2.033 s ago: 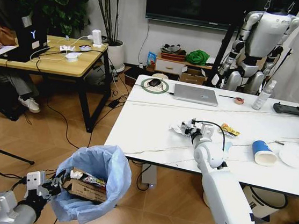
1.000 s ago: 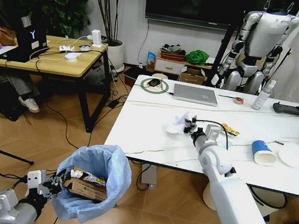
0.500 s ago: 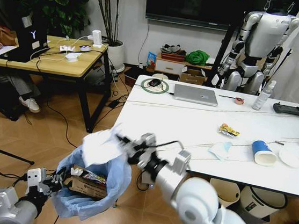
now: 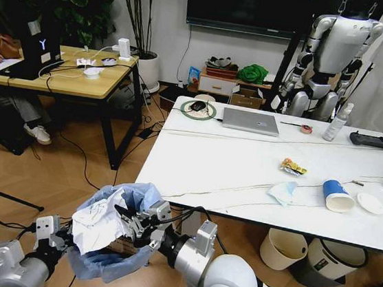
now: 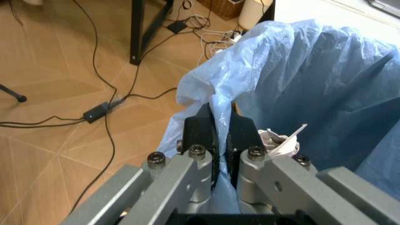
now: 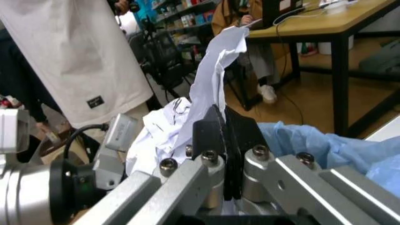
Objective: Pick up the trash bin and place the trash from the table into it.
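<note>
The trash bin (image 4: 139,210), lined with a crinkly light-blue bag, hangs low at the left beside the white table (image 4: 223,168). My left gripper (image 4: 63,234) is shut on the bag's rim; the left wrist view shows the fingers (image 5: 201,129) pinching the blue plastic (image 5: 312,70). My right gripper (image 4: 129,221) is shut on a crumpled white paper (image 4: 97,226) and holds it over the bin's mouth. In the right wrist view the paper (image 6: 212,70) stands up from the closed jaws above the blue bag (image 6: 325,145). A yellow wrapper (image 4: 292,167), clear packet (image 4: 283,192), blue cup (image 4: 336,196) and white lid (image 4: 370,203) lie on the table.
A cream bucket bin (image 4: 283,247) and a white-and-grey bin (image 4: 321,259) stand under the table. A laptop (image 4: 251,121), bottle (image 4: 338,122) and controller (image 4: 373,141) sit at its far side. A wooden desk (image 4: 67,77) is at the left, with cables on the floor.
My right gripper carried the crumpled paper off the table, swung left and up, and now holds it higher, over the bin's mouth. The left gripper and bin stayed put.
</note>
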{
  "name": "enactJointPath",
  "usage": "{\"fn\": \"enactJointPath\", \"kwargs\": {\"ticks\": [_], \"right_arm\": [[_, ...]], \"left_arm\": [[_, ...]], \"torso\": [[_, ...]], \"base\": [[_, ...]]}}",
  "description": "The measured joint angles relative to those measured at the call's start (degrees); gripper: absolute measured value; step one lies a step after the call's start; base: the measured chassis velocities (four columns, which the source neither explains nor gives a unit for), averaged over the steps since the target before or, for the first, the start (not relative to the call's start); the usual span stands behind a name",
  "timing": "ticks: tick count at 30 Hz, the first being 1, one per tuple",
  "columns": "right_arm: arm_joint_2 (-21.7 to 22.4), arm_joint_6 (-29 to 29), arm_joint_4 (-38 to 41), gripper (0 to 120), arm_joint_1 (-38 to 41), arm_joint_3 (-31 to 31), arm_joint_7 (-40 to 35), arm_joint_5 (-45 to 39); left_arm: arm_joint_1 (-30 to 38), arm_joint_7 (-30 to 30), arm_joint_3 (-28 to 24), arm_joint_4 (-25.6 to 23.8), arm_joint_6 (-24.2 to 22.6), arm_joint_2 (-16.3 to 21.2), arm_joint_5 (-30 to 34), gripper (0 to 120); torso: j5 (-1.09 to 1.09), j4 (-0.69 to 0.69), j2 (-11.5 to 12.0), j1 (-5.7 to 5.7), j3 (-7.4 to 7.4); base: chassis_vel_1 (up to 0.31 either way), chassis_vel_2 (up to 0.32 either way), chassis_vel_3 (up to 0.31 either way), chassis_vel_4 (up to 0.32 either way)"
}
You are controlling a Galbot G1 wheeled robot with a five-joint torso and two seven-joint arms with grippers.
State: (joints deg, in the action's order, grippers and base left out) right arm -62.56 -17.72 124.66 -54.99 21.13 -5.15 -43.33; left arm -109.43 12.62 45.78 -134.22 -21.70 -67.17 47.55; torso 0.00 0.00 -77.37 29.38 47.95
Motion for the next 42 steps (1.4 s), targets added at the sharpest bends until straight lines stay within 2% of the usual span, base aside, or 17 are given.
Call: {"fn": "enactJointPath", "kwargs": {"ticks": [2,7,9,14,15,18,21,22,23,27,29,32,37,42], "right_arm": [[0.4,0.11,-0.44,4,-0.15,-0.03,0.1,2.0],[0.9,0.47,-1.71,26,-0.87,-0.33,0.16,4.29],[0.98,0.53,-1.81,29,-0.87,-0.5,0.16,4.36],[0.78,0.68,-1.59,52,-0.84,-3.16,-0.17,4.47],[0.78,0.68,-1.59,52,-0.84,-3.16,-0.17,4.47],[-0.26,0.68,-1.6,61,-0.85,-7.71,-1.53,4.47],[-0.56,0.16,-2.2,77,-1.64,-13.66,-2.85,4.57],[-0.65,-0.35,-2.59,79,-2.22,-16.22,-3.61,4.88],[-0.65,-0.35,-2.59,79,-2.22,-16.22,-3.61,4.88],[-1.47,-3.08,-3.61,93,-3.87,-23.79,-5.22,6.5],[-2.0,-6.55,-3.87,100,-5.22,-29.59,-7.04,7.73],[-2.13,-7.88,-4.16,100,-5.97,-32.54,-8.09,9.04],[-2.09,-13.68,-7.42,100,-7.72,-44.09,-11.29,11.84],[-1.5,-13.3,-13.99,100,-8.48,-50.1,-12.74,11.96]], "left_arm": [[-0.08,0.05,-0.06,-0.03,-0.21,-0.06,0.44,0],[-0.16,0.46,-0.35,-0.1,-0.79,-0.12,1.45,0],[-0.11,0.52,-0.37,-0.11,-0.8,-0.1,1.47,0],[0.06,0.66,-0.65,0.04,-0.82,0.02,1.51,0],[0.06,0.66,-0.65,0.04,-0.82,0.02,1.51,0],[0.27,0.67,-0.86,0.45,-0.82,0.29,1.47,0],[0.59,0.73,-0.95,0.7,-0.82,0.67,1.57,0],[0.68,0.74,-0.98,0.83,-0.8,0.81,1.57,0],[0.68,0.74,-0.98,0.83,-0.8,0.81,1.57,0],[0.86,0.67,-1.11,1.1,-0.64,0.93,1.52,0],[0.88,0.46,-1.23,1.12,-0.53,0.98,1.5,0],[0.95,0.35,-1.24,1.18,-0.45,1.06,1.47,0],[1.71,0.17,-1.29,1.31,-0.38,1.45,1.58,0],[2.35,0.0,-1.53,1.51,-0.34,1.5,1.67,0]], "torso": [[-0.01,0.0,0.0,0.0,0.0],[0.0,-0.01,0.0,0.01,0.0],[0.0,-0.01,0.0,0.01,0.0],[0.0,0.0,0.0,0.01,0.0],[0.0,0.0,0.0,0.01,0.0],[0.0,0.0,0.0,0.01,0.0],[0.0,0.0,0.0,0.01,0.0],[0.01,0.0,0.0,0.01,0.0],[0.01,0.0,0.0,0.01,0.0],[0.0,-0.01,0.01,0.01,0.0],[0.01,0.0,0.01,0.01,0.0],[0.01,-0.01,0.01,0.01,0.0],[0.0,-0.01,0.01,0.0,0.0],[0.01,-0.02,0.01,0.01,0.0]], "base": [[0.0,0.0,0.0,0.0],[0.0,0.0,0.0,0.0],[0.0,0.0,0.0,0.0],[0.0,0.0,0.0,0.0],[0.0,0.0,0.0,0.0],[0.0,0.0,0.0,0.0],[0.0,0.0,0.0,0.0],[0.0,0.0,0.0,0.0],[0.0,0.0,0.0,0.0],[0.0,0.0,0.0,0.0],[0.0,0.0,0.0,0.0],[0.0,0.0,0.0,0.0],[0.0,0.0,0.0,0.0],[0.0,0.0,0.0,0.0]]}}
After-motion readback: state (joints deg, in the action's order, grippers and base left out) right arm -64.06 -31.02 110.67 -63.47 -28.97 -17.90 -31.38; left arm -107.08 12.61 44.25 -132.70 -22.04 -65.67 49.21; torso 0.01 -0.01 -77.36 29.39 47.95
